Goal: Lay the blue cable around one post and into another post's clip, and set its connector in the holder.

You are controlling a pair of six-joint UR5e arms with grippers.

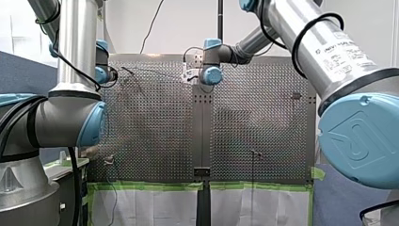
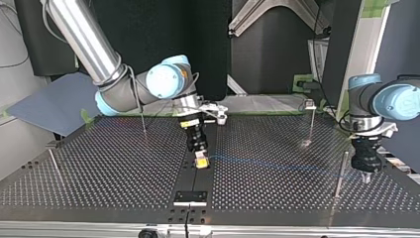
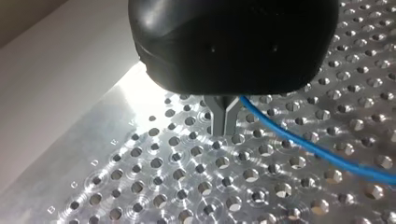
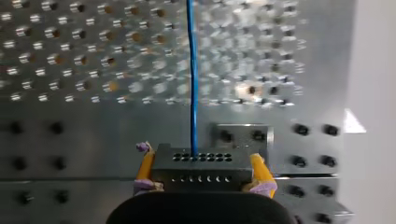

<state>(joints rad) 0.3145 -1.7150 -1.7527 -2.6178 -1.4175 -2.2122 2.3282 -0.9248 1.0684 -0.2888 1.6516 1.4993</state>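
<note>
Front view: shows my right tool [image 1: 189, 71] far out over the middle of the bench [image 1: 155, 122]; too dim there to follow the cable. Top view: puts that tool low over the bench's centre strip, closed on the connector [image 2: 201, 163], with the blue cable [image 2: 277, 164] running taut and straight across to my left tool [image 2: 366, 174] at the view's right, just beside a plain post [image 2: 341, 171]. Shows the clip post [image 2: 311, 116] farther back, well apart from the cable. Left wrist view: shows metal fingers [image 3: 217, 116] pressed together, by the look pinching the cable where it leaves them and runs off over the holes. Right wrist view: shows the connector squeezed between yellow pads [image 4: 259, 169], the cable leading straight ahead from it. Looks early in the task: both ends gripped, but no turn round any post, nothing clipped, and the connector not yet in the holder [image 2: 190, 197], probably the black block near the view's lower edge.
</note>
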